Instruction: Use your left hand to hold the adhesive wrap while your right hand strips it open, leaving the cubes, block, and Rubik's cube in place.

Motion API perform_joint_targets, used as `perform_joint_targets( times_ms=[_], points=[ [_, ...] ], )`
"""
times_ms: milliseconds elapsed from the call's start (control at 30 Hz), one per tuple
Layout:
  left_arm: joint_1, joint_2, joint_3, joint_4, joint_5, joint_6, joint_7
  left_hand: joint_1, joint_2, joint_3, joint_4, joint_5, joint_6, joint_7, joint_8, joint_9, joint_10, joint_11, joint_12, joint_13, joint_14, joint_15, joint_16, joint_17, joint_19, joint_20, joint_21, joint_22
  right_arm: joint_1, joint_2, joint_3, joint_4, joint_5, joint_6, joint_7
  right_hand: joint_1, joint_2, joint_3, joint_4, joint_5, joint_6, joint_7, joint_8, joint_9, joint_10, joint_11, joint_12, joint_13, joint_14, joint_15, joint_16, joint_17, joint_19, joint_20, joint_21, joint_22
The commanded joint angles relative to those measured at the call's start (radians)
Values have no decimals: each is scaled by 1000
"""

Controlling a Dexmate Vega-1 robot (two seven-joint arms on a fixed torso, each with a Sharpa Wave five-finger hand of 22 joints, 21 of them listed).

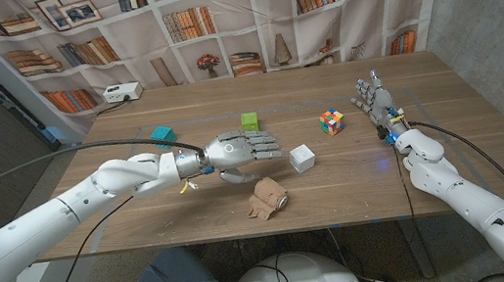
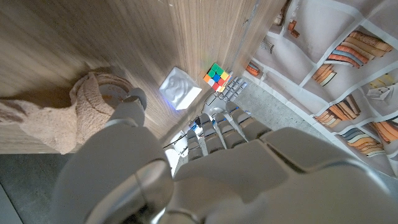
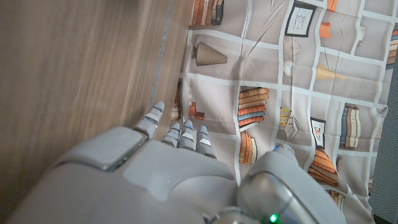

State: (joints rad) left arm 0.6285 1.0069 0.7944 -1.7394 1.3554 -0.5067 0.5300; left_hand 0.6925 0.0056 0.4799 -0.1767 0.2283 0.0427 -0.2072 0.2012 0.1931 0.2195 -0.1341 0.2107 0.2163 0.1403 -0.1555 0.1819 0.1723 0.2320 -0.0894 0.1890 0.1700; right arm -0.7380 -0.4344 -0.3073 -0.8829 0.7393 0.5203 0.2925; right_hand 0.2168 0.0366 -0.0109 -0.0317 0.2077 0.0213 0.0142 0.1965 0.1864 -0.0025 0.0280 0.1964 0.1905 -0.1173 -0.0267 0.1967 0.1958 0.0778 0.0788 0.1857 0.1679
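Head view: the left hand [image 1: 238, 150] hovers over the wooden worktop [image 1: 130, 118], fingers spread, holding nothing. The tan roll of adhesive wrap [image 1: 268, 198] lies just in front of it, near the worktop's front edge. Around lie a white cube [image 1: 302, 158], green cube [image 1: 249, 121], teal block [image 1: 163, 135] and Rubik's cube [image 1: 331, 122]. The right hand [image 1: 377, 102] stands well apart, fingers extended and empty.

Left wrist view: the wrap [image 2: 87, 109] lies beside the left thumb.

Right wrist view: the right fingers [image 3: 183, 134] are straight.

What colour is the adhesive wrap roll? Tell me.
Tan-brown; the adhesive wrap shows best in the left wrist view.
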Motion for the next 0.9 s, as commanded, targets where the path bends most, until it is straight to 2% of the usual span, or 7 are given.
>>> perform_joint_targets(
  times_ms=[33, 500, 600, 900],
  points=[
    [-23, -24, 37, 27, 6, -10, 16, 14, -1, 2, -4, -3, -4, -9, 8, 2, -5, -2, -1, 3, -2, -1, 0, 2, -1, 6, 4, 4, -5, -5, 1, -3, -3, -3, -6, 7, 6, 0, -9, -2, 4, -7, -1, 2, -1, -1, 3, 2, -4, -4, 4, 2, -4, 8, 1, 1],
    [-50, -47, 74, 62, 11, -22, 35, 25, -4, -3, 2, -6, -1, -8, 11, 3, -5, 0, 1, 4, 1, 0, 2, 2, 3, 10, 6, 4, -4, -6, 2, -4, -3, -7, -12, 7, 7, 0, -10, -2, 4, -8, -1, 2, -2, -4, 3, 2, -5, -3, 4, 2, -4, 9, 1, 1],
    [-52, -44, 78, 59, 10, -24, 37, 4, -11, -16, 17, -10, 0, -8, 11, 3, -4, -3, 2, 5, 1, 0, 4, 6, 3, 9, 6, 4, -6, -9, 3, -10, -2, -11, -16, 7, 7, 0, -10, -2, 4, -8, -1, 2, -3, -4, 2, 2, -4, -3, 4, 2, -4, 9, 1, 1],
    [-37, -19, 56, 31, -21, -23, 39, -10, -19, -26, 24, -11, 3, -6, 13, 3, -1, 3, 4, 5, 3, 1, 5, 8, 4, 10, 6, 5, -2, -7, 3, -5, -1, -7, -9, 7, 8, 0, -10, -2, 4, -8, -1, 2, -3, -4, 3, 2, -5, -3, 4, 2, -4, 9, 1, 1]
  ],
)
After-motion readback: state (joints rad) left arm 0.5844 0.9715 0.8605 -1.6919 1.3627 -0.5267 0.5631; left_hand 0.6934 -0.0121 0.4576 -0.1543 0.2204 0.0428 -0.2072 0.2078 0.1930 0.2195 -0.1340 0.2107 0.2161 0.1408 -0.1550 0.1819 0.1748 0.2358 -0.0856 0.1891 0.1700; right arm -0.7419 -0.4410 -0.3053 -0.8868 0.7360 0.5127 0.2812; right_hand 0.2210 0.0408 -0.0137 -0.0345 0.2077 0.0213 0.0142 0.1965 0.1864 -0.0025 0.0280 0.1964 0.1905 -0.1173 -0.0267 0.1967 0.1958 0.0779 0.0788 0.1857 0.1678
